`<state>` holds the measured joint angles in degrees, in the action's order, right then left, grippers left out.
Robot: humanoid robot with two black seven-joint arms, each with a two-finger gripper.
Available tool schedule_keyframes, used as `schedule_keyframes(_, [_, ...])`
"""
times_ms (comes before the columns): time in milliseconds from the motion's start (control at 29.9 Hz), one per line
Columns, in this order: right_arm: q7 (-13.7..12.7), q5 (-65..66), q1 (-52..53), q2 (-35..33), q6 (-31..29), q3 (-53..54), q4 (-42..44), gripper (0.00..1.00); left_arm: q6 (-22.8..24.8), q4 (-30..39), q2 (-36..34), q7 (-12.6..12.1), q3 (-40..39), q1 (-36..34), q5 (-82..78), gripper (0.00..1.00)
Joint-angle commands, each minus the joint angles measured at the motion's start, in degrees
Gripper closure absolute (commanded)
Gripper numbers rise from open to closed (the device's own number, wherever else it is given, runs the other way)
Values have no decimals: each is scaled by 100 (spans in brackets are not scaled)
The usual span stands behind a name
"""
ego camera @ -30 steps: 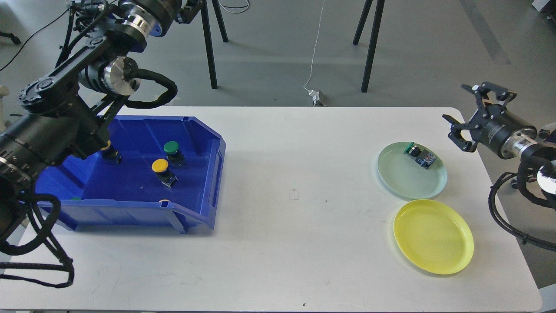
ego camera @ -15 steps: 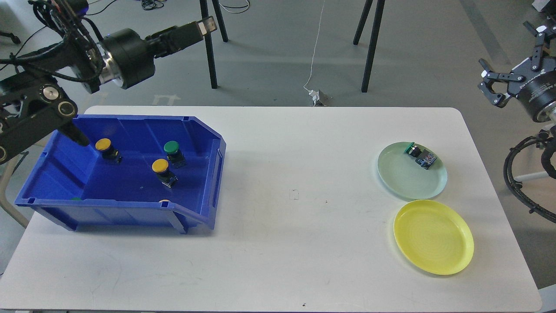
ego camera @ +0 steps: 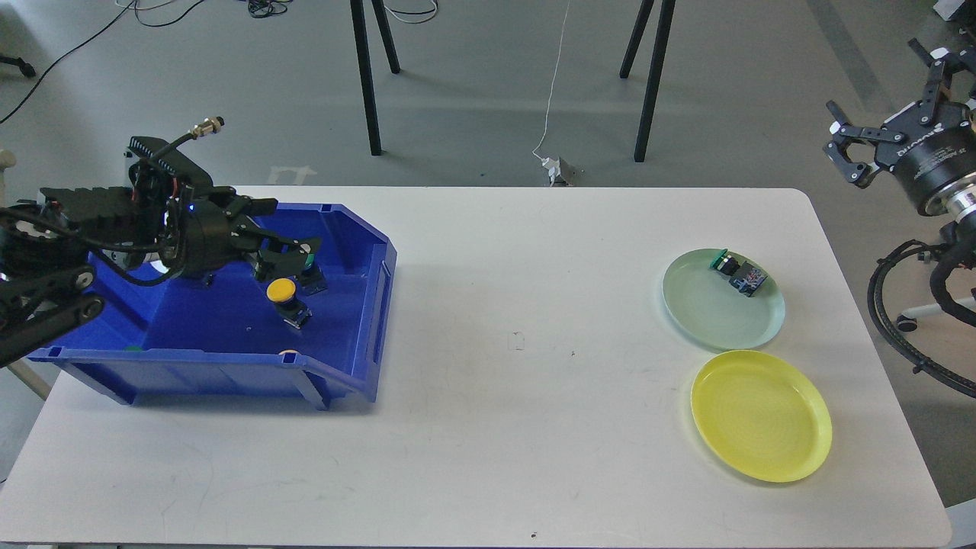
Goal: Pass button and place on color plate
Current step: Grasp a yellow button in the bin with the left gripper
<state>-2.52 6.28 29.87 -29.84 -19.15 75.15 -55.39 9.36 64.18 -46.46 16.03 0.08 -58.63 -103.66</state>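
At the left of the frame, the left gripper (ego camera: pixel 293 255) hangs with its fingers spread and empty above the deep blue plastic bin (ego camera: pixel 229 347). The yellow-capped push button on a black body (ego camera: pixel 287 300) stands just below and slightly left of the fingertips, cap tilted toward upper left. This arm is far the nearer. The right gripper (ego camera: pixel 877 141), at the upper right edge, is also released, off the white desk (ego camera: pixel 496 427), above the pale green plate (ego camera: pixel 713 316) and the round yellow plate (ego camera: pixel 761 415).
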Motion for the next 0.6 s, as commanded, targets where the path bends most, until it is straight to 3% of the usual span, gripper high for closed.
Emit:
schedule_keyframes(0, [6, -56, -43, 162, 17, 70, -112, 6, 206, -546, 304, 23, 106, 27, -6, 25])
schedule_keyframes(569, [15, -426, -201, 409, 43, 35, -271, 6, 241, -1197, 656, 111, 141, 493, -14, 25])
